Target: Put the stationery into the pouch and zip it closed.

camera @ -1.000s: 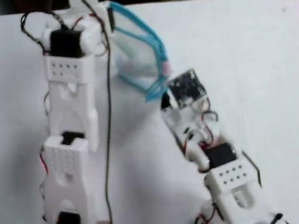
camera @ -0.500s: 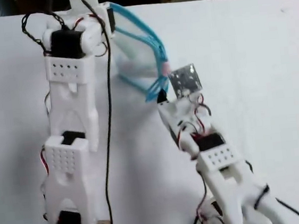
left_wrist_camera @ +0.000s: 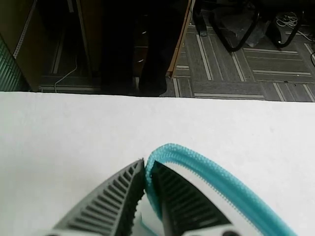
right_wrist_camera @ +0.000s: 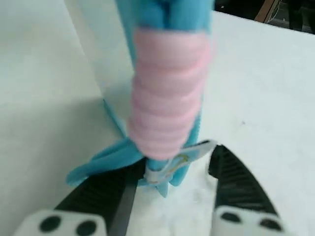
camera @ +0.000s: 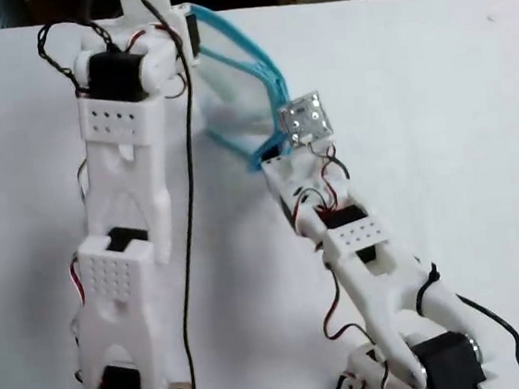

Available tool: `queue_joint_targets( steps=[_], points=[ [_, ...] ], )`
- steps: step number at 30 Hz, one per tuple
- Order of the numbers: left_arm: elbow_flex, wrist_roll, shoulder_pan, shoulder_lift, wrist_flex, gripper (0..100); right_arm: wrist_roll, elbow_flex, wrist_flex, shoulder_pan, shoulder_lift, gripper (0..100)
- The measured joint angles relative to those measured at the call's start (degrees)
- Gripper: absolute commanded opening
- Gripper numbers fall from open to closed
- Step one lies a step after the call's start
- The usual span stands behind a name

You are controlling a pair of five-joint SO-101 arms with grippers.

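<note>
The pouch (camera: 234, 86) is clear with a blue zipper band and lies between the two arms at the table's far middle. My left gripper (camera: 187, 21) is at the pouch's far end, shut on the blue band (left_wrist_camera: 206, 164), which is pinched between its ribbed fingers (left_wrist_camera: 118, 196). My right gripper (camera: 274, 153) is at the pouch's near end. In the right wrist view its jaws stand apart on either side of the white zipper slider (right_wrist_camera: 174, 164), just below the pink pull (right_wrist_camera: 167, 103). I cannot tell what is inside the pouch.
The white table (camera: 453, 90) has free room to the right of the pouch. Its far edge (left_wrist_camera: 98, 93) lies just beyond the left gripper, with floor behind. A black cable (camera: 187, 211) hangs along the left arm.
The right arm has stretched forward towards the pouch's near end. Its wrist now covers the pink pull in the high view. The left arm has kept still.
</note>
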Motion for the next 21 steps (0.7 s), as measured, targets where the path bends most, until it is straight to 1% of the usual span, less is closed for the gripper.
queue_joint_targets(
  steps=[1,3,7,12,21],
  points=[
    [0.0,0.0,0.0,0.0,0.0,2,0.0,0.0,-0.2,0.0,0.0,1.6],
    [0.0,0.0,-0.1,0.0,0.0,2,0.0,0.0,-0.3,0.7,0.0,5.5],
    [0.0,0.0,-0.1,0.0,0.0,2,0.0,0.0,-0.3,1.8,0.0,1.3],
    [0.0,0.0,0.0,0.0,0.0,2,0.1,0.0,0.0,3.4,-1.1,1.7],
    [0.0,0.0,-0.1,0.0,0.0,2,0.1,0.0,8.7,4.7,-13.5,1.7]
  ],
)
